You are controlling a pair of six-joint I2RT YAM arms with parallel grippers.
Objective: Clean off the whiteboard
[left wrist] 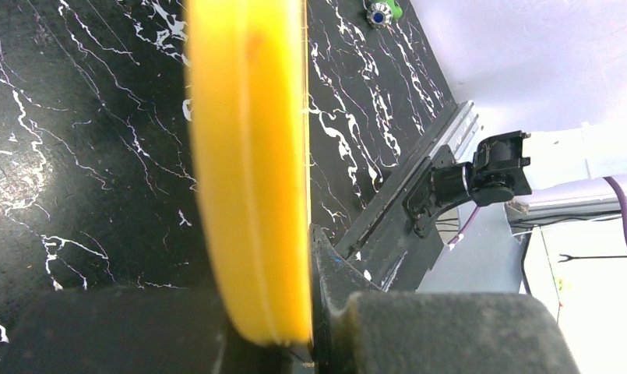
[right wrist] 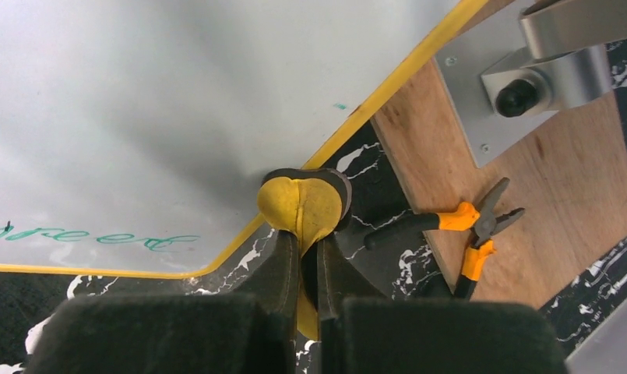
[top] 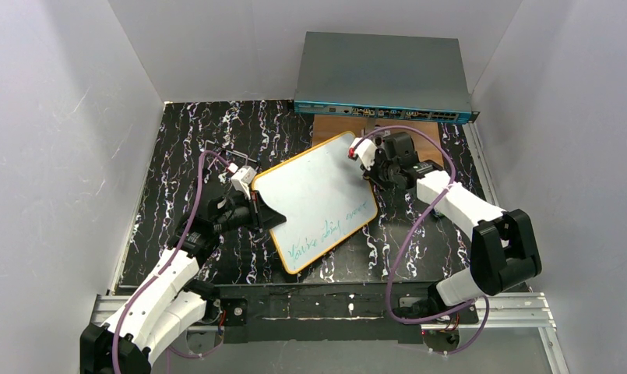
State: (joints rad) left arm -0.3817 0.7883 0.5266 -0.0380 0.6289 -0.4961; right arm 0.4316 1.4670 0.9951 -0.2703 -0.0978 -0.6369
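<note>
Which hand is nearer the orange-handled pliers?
Right. The right hand, pinching a yellow cloth at the rim of the whiteboard, is just beside the pliers; the left hand grips the whiteboard's opposite edge.

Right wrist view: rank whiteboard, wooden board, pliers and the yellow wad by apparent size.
1. whiteboard
2. wooden board
3. pliers and yellow wad look about alike; the wad is nearer the camera, so I won't rank them.

Two robot arms, seen from above. The left arm (top: 162, 280), lower left, and the right arm (top: 458, 202), at right, have smooth white shells joined by bulky black joints. A purple cable (left wrist: 623, 218) runs along each. The right gripper (right wrist: 304, 210) has two slim black fingers (right wrist: 283, 269) rising from matte, coarse-textured black blocks along the frame's bottom edge.
</note>
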